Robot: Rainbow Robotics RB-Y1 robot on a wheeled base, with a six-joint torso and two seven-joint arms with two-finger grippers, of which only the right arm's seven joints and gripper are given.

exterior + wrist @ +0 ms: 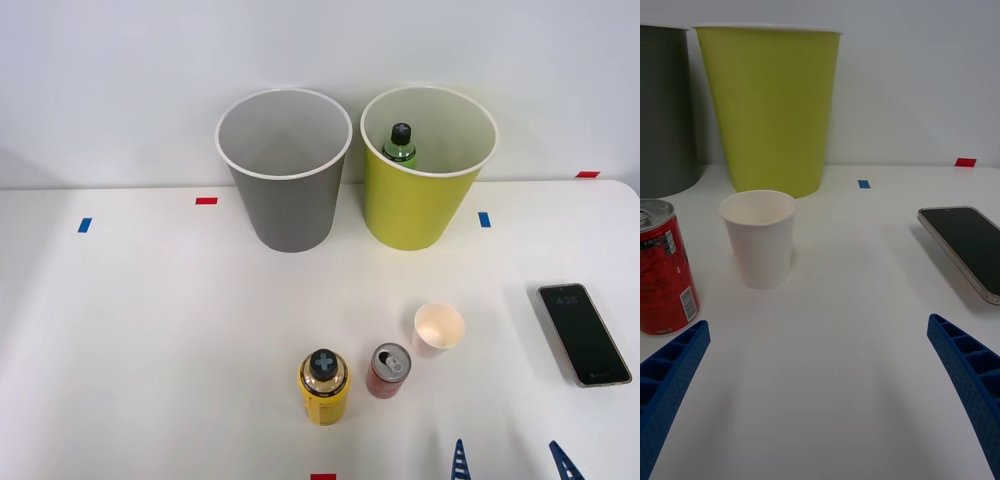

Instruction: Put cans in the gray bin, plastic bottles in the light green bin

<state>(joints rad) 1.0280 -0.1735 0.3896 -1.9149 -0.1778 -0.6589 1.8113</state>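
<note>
- Blue ribbed fingers (670, 375) of the right tool (510, 462) poke in at the near edge of the table (150, 350), spread wide and holding nothing.
- Just beyond them stands the red can (388, 371), upright on the table, near and a little left of the tool; it is not yet binned.
- Beside the can on its right is a small paper cup (438, 329), and on its left a yellow bottle (323, 386) with a black cap, also upright on the table.
- At the far side, the gray bin (286, 170) looks empty, so the can step is left to do.
- Right of it, the light green bin (428, 166) already holds the green bottle (400, 144), its black cap showing above the rim: the yellow bottle is still left to bin.
- A phone (584, 333) lies far right, apart from the work.
</note>
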